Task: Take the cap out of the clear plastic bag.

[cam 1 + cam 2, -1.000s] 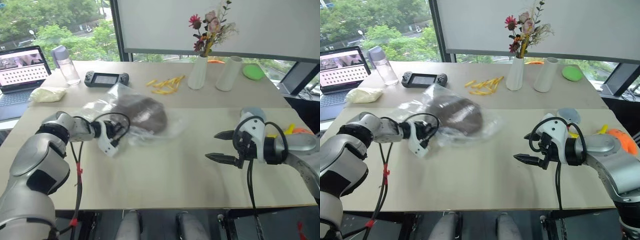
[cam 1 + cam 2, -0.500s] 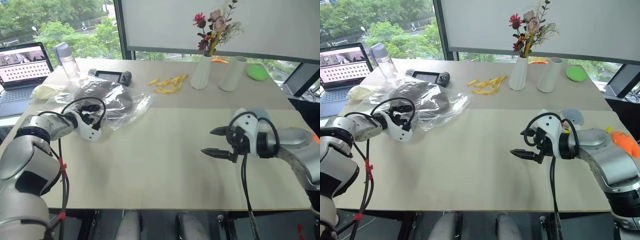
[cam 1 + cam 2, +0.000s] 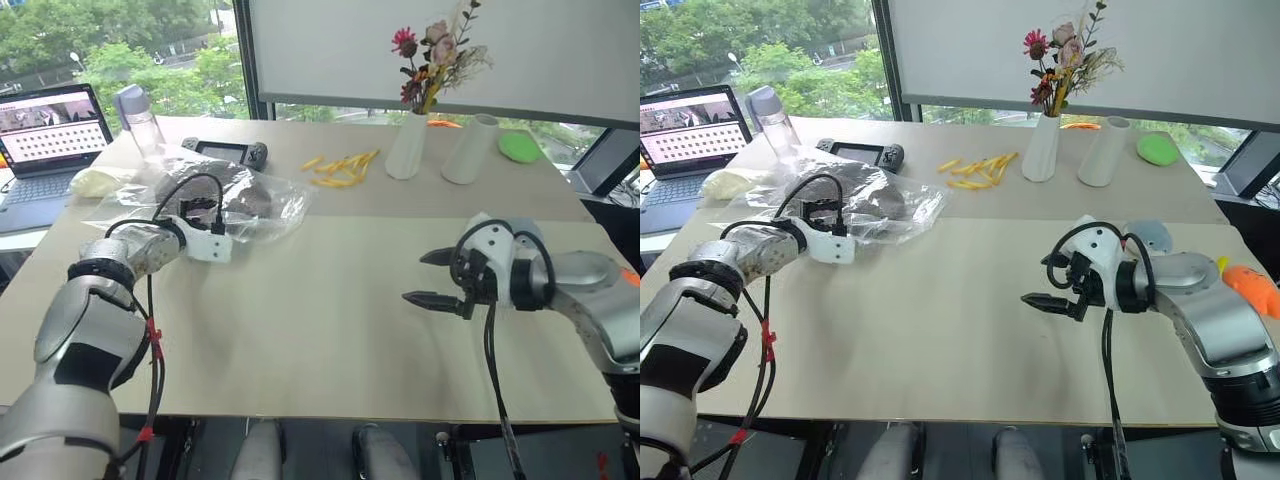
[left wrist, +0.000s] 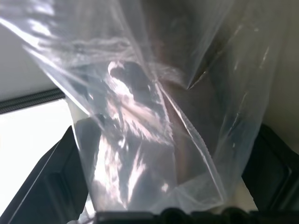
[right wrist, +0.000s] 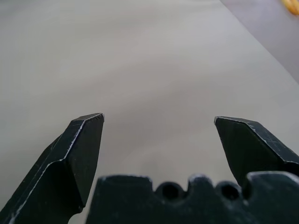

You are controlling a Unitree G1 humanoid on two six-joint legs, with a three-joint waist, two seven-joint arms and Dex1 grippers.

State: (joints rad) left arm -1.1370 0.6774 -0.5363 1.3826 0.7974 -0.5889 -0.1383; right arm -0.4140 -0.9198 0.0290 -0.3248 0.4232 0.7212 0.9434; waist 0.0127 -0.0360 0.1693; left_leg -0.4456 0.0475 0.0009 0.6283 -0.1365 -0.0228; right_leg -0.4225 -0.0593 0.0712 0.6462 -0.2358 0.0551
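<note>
The left hand (image 3: 830, 215) reaches low across the table (image 3: 940, 310) toward ten o'clock, its forearm nearly level, and meets the near edge of the clear plastic bag (image 3: 895, 205). In the left wrist view its black fingers (image 4: 51, 182) stand spread wide, with crinkled film of the bag hanging between them and not pinched.

The cap (image 3: 855, 190), dark brown, lies inside the bag at about ten o'clock on the table, beside a game controller (image 3: 862, 153) and near a laptop (image 3: 690, 130).

The right hand (image 3: 1045, 285) hovers at three o'clock, pointing left over bare tabletop, its fingers (image 5: 79, 149) parted and holding nothing.

The middle and near part of the table lie open between the two hands. Yellow fries (image 3: 975, 172), a vase of flowers (image 3: 1042, 150) and a white cup (image 3: 1095, 152) crowd the twelve o'clock edge.
</note>
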